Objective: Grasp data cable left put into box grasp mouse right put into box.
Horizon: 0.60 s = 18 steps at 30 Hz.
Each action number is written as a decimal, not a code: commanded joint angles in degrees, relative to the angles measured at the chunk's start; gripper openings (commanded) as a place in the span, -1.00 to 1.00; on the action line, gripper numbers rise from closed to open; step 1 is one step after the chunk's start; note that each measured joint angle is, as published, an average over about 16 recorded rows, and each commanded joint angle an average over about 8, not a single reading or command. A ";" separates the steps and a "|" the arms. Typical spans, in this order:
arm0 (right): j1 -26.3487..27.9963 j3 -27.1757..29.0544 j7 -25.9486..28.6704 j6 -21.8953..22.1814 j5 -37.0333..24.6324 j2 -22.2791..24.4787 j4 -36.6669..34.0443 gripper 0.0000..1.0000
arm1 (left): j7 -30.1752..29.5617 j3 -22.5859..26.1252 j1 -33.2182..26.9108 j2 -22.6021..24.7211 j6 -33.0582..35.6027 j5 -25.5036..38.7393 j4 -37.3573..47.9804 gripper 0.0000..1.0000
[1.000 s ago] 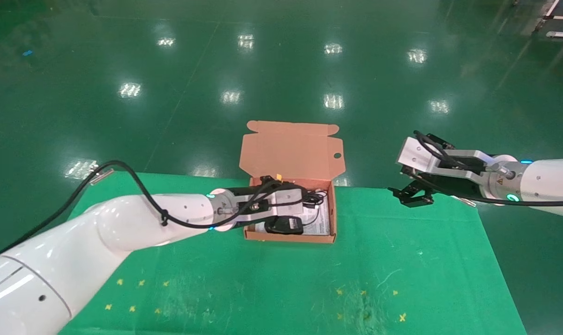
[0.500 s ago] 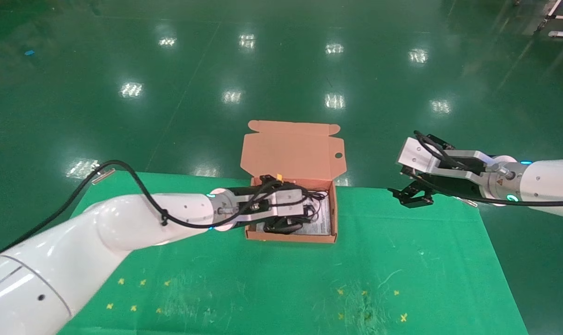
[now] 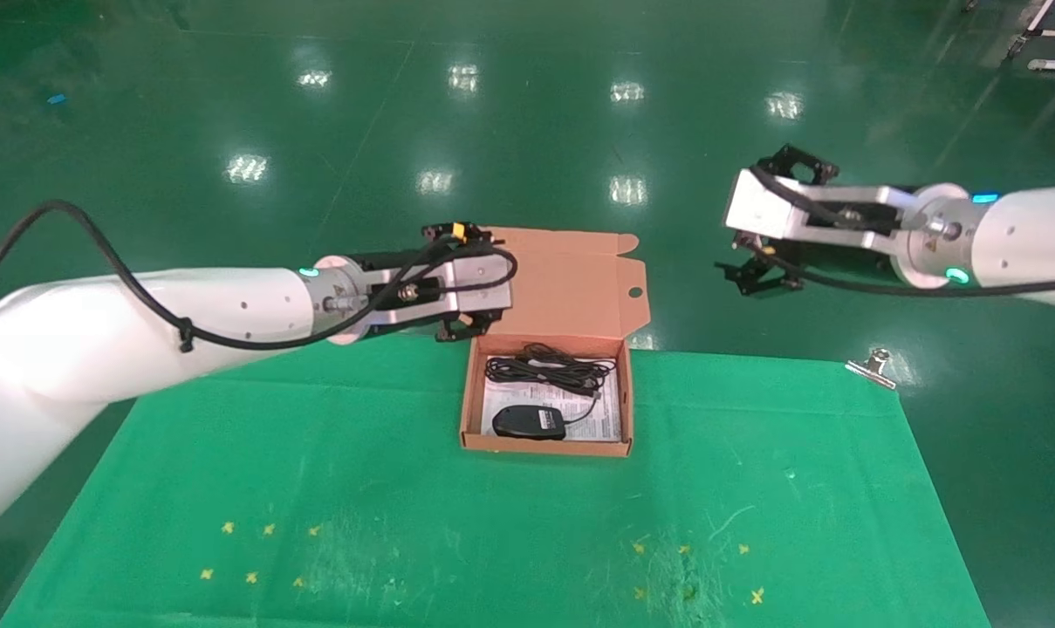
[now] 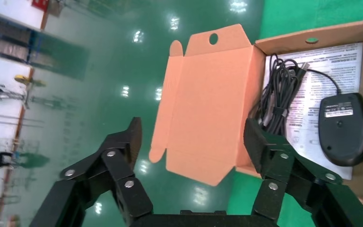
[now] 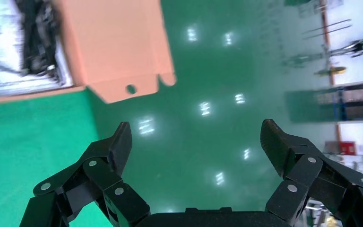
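The orange-brown box (image 3: 468, 410) stands open at the table's far edge, its flap lid (image 3: 562, 283) raised behind it. Inside, on the white printed sheet (image 3: 608, 417), lie the black data cable bundle (image 3: 549, 366) at the back and the black mouse (image 3: 529, 422) at the front. They also show in the left wrist view: cable (image 4: 274, 101), mouse (image 4: 344, 127), lid (image 4: 208, 104). My left gripper (image 3: 466, 327) is open and empty, raised just left of the box's back corner. My right gripper (image 3: 758, 275) is open and empty, high to the right of the lid; its wrist view shows the lid (image 5: 113, 42).
The green mat (image 3: 492, 523) covers the table, with small yellow marks near the front. A metal clip (image 3: 872, 366) sits at the mat's far right corner. The shiny green floor (image 3: 527, 131) lies beyond the table edge.
My left gripper has lifted out of the box and back to the left, leaving the cable and mouse uncovered inside. My right gripper has risen higher.
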 commanded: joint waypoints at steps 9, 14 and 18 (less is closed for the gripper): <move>-5.25 6.78 -0.85 -6.94 7.74 1.79 2.06 1.00 | -1.30 -6.36 3.97 -4.70 7.77 -7.50 -3.36 1.00; -8.42 10.65 -1.20 -10.74 12.28 2.86 3.24 1.00 | -1.93 -9.95 6.34 -7.22 12.09 -11.83 -5.03 1.00; -10.86 13.63 -1.47 -13.67 15.78 3.69 4.14 1.00 | -2.42 -12.72 8.18 -9.15 15.42 -15.18 -6.33 1.00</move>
